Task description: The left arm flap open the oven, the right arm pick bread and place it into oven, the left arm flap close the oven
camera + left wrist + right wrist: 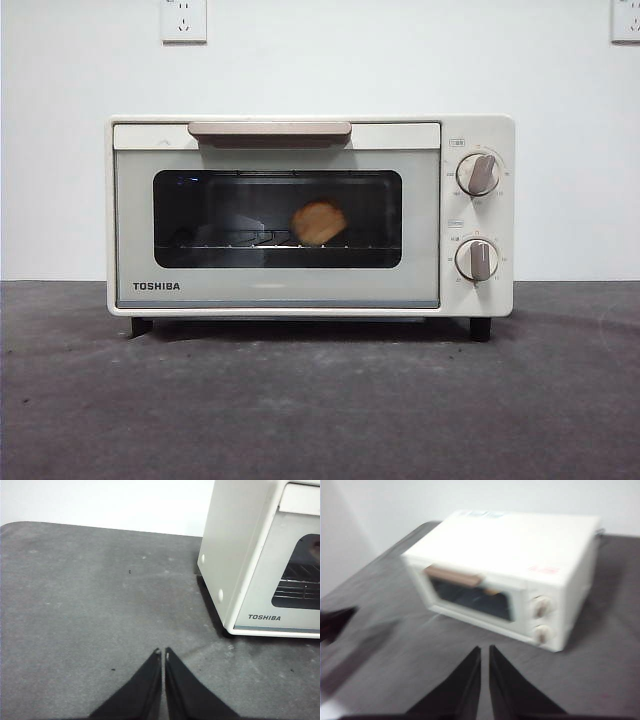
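Note:
The cream-white TOSHIBA oven (pixel 310 215) stands in the middle of the dark table with its door shut. Through the dark glass window the golden-brown bread (pixel 319 222) rests on the wire rack inside. My left gripper (pixel 162 652) is shut with nothing in it, low over the table off the oven's (pixel 260 565) left front corner. My right gripper (pixel 484 649) is shut and holds nothing, raised in front of the oven (pixel 510 580) and apart from it. Neither arm appears in the front view.
The beige bar handle (pixel 269 130) runs along the door's top edge, and two round knobs (pixel 478 173) sit on the right panel. A white wall with power sockets (pixel 184 20) stands behind. A dark shape (pixel 335 622) shows at the right wrist view's edge.

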`<control>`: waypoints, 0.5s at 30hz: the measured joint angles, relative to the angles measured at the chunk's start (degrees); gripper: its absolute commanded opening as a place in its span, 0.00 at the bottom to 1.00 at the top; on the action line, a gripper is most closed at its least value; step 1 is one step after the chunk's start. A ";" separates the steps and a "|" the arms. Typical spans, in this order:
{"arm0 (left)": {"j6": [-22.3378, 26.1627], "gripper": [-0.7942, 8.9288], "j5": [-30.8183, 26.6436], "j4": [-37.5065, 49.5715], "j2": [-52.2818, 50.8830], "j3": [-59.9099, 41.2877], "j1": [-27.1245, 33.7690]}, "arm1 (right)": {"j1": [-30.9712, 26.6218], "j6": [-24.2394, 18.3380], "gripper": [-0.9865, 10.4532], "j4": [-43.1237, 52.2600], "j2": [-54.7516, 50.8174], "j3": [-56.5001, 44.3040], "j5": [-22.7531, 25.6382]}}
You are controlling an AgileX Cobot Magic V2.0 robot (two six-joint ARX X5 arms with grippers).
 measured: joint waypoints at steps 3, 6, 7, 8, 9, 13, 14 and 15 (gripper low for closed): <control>0.00 0.10 0.00 0.00 0.00 0.00 0.00 | -6.03 -0.87 0.11 4.26 -1.66 -2.95 0.15; 0.09 0.10 0.00 0.00 0.00 0.00 0.00 | -14.53 -2.21 0.11 13.38 -5.31 -11.65 -0.33; 0.11 0.10 0.00 0.00 0.00 0.00 0.00 | -17.35 -3.06 0.11 16.96 -6.56 -15.06 -1.01; 0.11 0.10 0.00 0.00 0.00 0.00 0.00 | -20.59 -4.37 0.11 21.22 -8.09 -19.21 -2.19; 0.11 0.10 0.00 0.00 0.00 0.00 0.00 | -23.82 -5.99 0.11 25.44 -9.75 -23.61 -3.69; 0.13 0.10 0.02 0.00 0.00 0.00 0.00 | -34.21 -11.52 0.11 37.53 -16.33 -39.47 -10.08; 0.13 0.10 0.02 0.00 0.00 0.00 0.00 | -36.72 -12.68 0.11 39.82 -18.27 -44.06 -11.15; 0.13 0.10 0.00 0.00 0.00 0.00 0.00 | -38.32 -13.33 0.11 40.92 -19.54 -47.08 -11.41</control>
